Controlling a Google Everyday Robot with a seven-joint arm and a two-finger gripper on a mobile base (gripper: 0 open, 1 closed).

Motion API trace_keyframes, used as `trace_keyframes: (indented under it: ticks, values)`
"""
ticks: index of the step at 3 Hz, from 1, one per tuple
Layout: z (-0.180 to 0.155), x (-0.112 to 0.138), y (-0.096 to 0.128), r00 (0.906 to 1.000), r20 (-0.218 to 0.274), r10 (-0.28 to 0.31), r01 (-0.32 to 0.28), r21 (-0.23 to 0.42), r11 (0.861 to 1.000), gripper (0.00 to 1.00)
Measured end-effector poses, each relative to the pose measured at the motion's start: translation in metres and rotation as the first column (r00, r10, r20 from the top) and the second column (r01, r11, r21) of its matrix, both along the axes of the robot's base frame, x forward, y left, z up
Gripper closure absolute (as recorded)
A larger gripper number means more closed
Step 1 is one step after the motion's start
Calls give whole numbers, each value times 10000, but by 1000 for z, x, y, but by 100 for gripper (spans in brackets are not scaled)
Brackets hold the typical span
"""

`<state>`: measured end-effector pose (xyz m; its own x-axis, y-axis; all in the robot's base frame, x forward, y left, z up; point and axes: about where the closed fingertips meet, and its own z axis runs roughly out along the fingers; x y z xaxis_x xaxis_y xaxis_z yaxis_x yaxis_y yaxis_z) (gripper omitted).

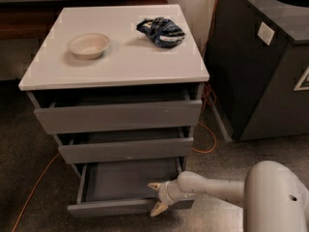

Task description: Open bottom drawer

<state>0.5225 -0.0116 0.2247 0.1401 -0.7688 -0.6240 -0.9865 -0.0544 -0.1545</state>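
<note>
The bottom drawer (125,180) is the lowest of three grey drawers in the white-topped cabinet (120,66). It is pulled well out, and its shallow grey tray shows empty. My gripper (155,197) is at the drawer's front right, on the end of the white arm coming in from the lower right. Its fingers are spread, one tip (153,184) inside the tray and the other (157,209) in front of the drawer's front panel (106,208). The middle drawer (125,150) and top drawer (118,116) stand slightly ajar.
A cream bowl (88,45) and a dark blue crumpled bag (161,31) lie on the cabinet top. A dark bin unit (265,66) stands to the right. An orange cable (206,139) runs along the floor behind and left of the cabinet.
</note>
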Motion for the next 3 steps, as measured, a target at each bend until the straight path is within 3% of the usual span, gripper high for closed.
trace_keyframes:
  ticks: [1,2,3]
  values:
    - [16,-1,6,9998,-44,193,-192,282,9994,15]
    - [22,13,6,9993,-336,170,-156,404,9991,47]
    - [24,27,4,9986,-513,112,-89,443,9990,69]
